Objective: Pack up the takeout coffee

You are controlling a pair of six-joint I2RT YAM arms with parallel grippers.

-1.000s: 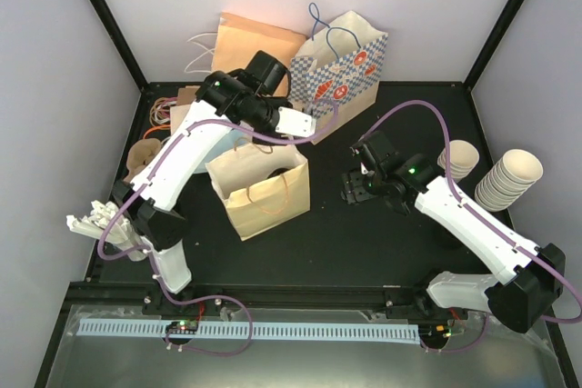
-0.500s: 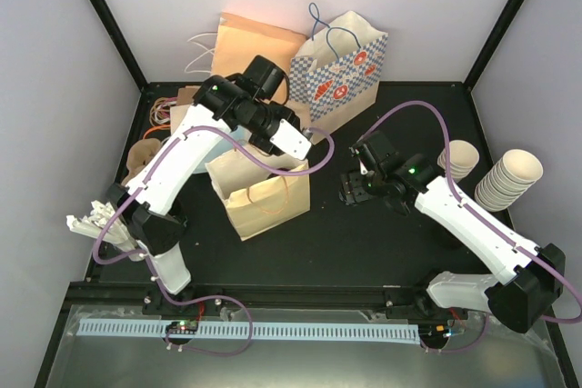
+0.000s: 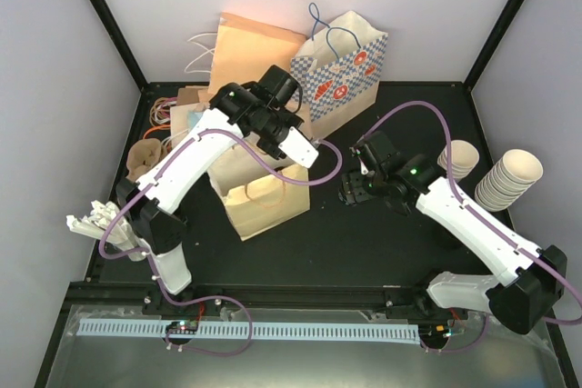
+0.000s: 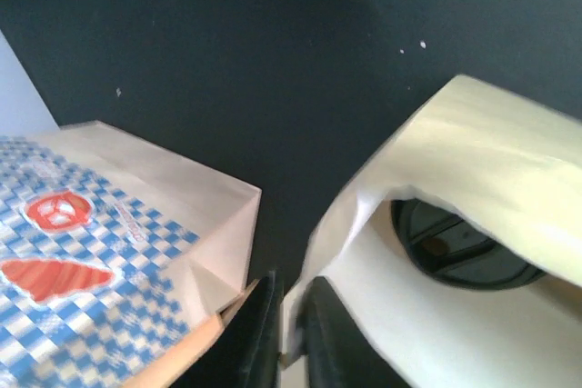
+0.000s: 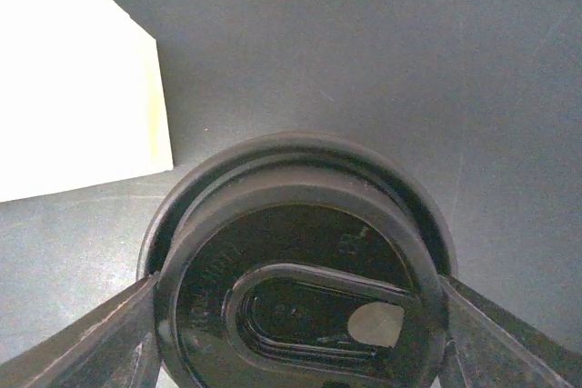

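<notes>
The takeout coffee (image 3: pixel 353 190), a cup under a black round lid (image 5: pixel 300 270), is held right of the open kraft paper bag (image 3: pixel 265 195). My right gripper (image 3: pixel 356 188) is shut on it; its fingers (image 5: pixel 114 338) press both sides of the lid, and the cup body is hidden below. My left gripper (image 3: pixel 309 154) is shut on the bag's right rim. In the left wrist view its fingers (image 4: pixel 262 333) pinch the cream paper edge (image 4: pixel 364 224). A black round lid (image 4: pixel 464 247) shows inside the bag.
A blue-checked paper bag (image 3: pixel 341 70) stands just behind the left gripper and fills the left of the left wrist view (image 4: pixel 82 261). A flat kraft bag (image 3: pixel 255 43) leans at the back. Stacked lidless cups (image 3: pixel 509 179) stand at the right; brown items (image 3: pixel 145 156) lie at the left.
My left gripper has moved right and nearer while open, and has only now closed on the bag's rim. The right gripper with the coffee has barely moved.
</notes>
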